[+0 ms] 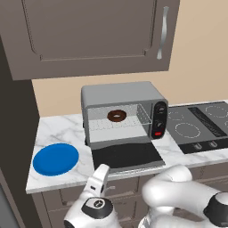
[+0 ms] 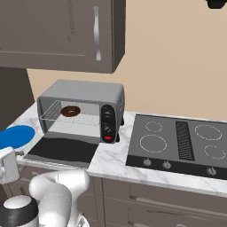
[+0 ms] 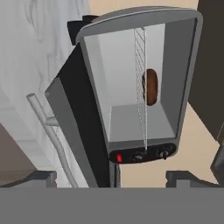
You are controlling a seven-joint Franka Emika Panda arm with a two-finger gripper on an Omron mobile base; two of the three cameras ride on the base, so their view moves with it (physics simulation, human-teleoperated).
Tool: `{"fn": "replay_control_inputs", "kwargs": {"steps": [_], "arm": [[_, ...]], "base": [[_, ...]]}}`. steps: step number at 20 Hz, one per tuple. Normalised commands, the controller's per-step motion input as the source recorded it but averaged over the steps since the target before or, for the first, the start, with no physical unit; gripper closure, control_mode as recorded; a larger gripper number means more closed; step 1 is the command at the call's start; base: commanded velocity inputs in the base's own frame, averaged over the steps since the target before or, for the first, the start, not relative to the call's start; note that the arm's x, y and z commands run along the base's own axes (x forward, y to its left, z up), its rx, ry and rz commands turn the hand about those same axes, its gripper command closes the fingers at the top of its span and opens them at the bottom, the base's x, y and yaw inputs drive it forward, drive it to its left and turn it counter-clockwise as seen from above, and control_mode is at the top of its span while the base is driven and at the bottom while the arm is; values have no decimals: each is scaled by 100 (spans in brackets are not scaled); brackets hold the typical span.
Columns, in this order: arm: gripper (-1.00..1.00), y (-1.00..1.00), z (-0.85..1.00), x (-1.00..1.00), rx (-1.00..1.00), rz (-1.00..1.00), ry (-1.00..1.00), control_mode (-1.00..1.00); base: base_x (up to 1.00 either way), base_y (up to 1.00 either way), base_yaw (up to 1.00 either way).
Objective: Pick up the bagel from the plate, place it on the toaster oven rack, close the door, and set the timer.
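looking at what you have to do next, the door (image 1: pixel 127 156) is the thing to line up on: it hangs fully open, lying flat out toward you over the front edge of the counter (image 1: pixel 58 131), and its long axis runs side to side across the oven mouth. your gripper (image 3: pixel 111 177) sits low in front of the cabinets, slightly above and on the near side of that door, with its jaws spread wide and nothing between them. in the hand view, which is rolled on its side, the thin silver handle bar (image 3: pixel 48 131) runs along the door's free edge, just ahead of the fingertips (image 3: pixel 41 177). so the coming move is, by my reading, to get under that near edge and push up, swinging the panel back toward the oven.

the bagel (image 1: pixel 116 116) already lies on the toaster oven rack (image 1: pixel 111 124), well inside the cavity, so it should clear the closing door. the plate (image 1: pixel 55 159) lies bare on the counter to the left of the door, near it but apart. the knobs (image 1: pixel 160 116) stand in a column on the oven's right side, beside the opening; the cooktop (image 1: pixel 200 124) lies further right. nothing i can see stands between your gripper and the door edge.
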Motion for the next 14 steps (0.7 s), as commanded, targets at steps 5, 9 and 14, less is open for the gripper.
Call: {"fn": "replay_control_inputs", "kwargs": {"steps": [5, 9, 14], "arm": [[-100, 9, -21, 23, -6, 0, -6, -100], [-100, 5, -28, 24, -6, 0, -6, -100], [-100, 5, -28, 22, -6, 0, -5, -100]], "base": [[0, 0, 0], [0, 0, 0], [0, 0, 0]]}}
